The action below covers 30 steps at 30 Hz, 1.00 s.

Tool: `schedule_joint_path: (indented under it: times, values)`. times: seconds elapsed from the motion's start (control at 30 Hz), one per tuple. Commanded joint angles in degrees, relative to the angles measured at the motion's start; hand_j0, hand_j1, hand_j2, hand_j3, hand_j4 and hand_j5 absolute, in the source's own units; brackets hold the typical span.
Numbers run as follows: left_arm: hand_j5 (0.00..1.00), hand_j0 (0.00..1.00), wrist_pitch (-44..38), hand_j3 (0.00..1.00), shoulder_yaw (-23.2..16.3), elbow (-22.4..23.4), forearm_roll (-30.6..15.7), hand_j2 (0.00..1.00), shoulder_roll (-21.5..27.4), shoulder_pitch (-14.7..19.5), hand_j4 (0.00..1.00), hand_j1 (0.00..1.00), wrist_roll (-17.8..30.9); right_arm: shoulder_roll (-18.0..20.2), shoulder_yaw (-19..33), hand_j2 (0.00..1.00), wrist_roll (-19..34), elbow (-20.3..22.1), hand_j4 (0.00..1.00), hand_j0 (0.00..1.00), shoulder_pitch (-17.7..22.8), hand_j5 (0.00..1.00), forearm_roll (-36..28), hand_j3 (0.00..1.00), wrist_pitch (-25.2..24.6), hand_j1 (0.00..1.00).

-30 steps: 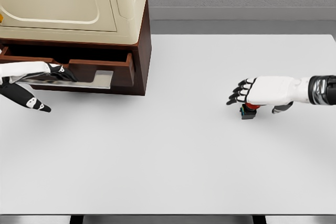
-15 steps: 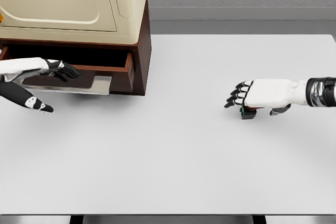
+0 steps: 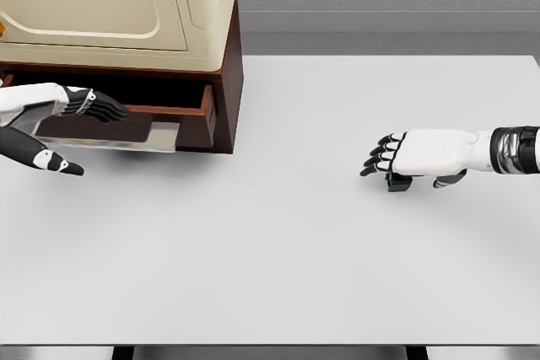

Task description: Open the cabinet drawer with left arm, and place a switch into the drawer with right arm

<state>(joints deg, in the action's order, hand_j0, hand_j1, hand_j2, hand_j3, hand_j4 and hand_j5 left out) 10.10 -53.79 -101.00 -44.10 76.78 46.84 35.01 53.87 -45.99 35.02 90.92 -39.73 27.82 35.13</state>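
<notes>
Across the whole middle of the frame lies the big white table (image 3: 278, 267). You have lots of bare room on it.

In the upper left sits the cabinet (image 3: 226, 82), dark brown wood with a cream top part. Its drawer (image 3: 173, 115) is pulled out a little way, and you can see a pale grey handle on its front. The gap looks small from here, so check that it is wide enough before you bring anything over.

At the left edge, your left hand (image 3: 84, 105) is at the drawer front with its dark fingers stretched out flat and close together. It holds nothing that you can see. The thumb points down toward the table, away from the other fingers.

At the right side, your right hand (image 3: 413, 156) lies low over the table, palm down, fingers reaching to the left and a bit curled.

Smallest of all is the switch (image 3: 398, 181). It is a tiny dark block peeking out from under the right hand, well apart from the drawer. The hand covers most of it, so you cannot tell if the fingers are gripping it yet or just resting on top.

The step now is the grab. Close the fingers slowly around both sides of the switch, not just on top. It is small and could pop out or slide away. Lift it only when it feels snug. Keep the left hand on the drawer so it does not slide back in.
</notes>
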Motion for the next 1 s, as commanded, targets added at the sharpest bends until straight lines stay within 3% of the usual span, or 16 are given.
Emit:
schedule_joint_path:
  times: [0.0, 0.53, 0.73, 0.97]
  values:
    - [0.85, 0.85, 0.19, 0.85, 0.09, 0.01, -0.73, 0.85, 0.21, -0.08, 0.85, 0.85, -0.01, 0.01, 0.03, 1.00, -0.02, -0.04, 1.00, 1.00, 0.00, 1.00, -0.22, 1.00, -0.13, 1.00]
    - [0.86, 0.86, 2.91, 0.86, 0.35, 0.01, -3.80, 0.86, 3.11, 0.01, 0.86, 0.86, -0.01, 0.01, -0.15, 1.00, -0.02, -0.40, 1.00, 1.00, 0.00, 1.00, -0.22, 1.00, -0.13, 1.00]
    - [0.87, 0.87, 6.16, 0.87, 0.61, 0.01, -6.97, 0.87, 7.06, 0.09, 0.87, 0.87, -0.01, 0.01, -0.06, 0.84, -0.02, -0.66, 0.84, 0.84, 0.00, 0.84, -0.22, 0.84, -0.13, 0.84]
    - [0.97, 0.97, 7.74, 0.97, 0.61, 0.01, -6.88, 0.97, 11.54, 0.01, 0.97, 0.97, -0.01, 0.01, 0.12, 0.82, -0.02, -0.66, 0.82, 0.82, -0.09, 0.82, -0.31, 0.82, -0.13, 0.82]
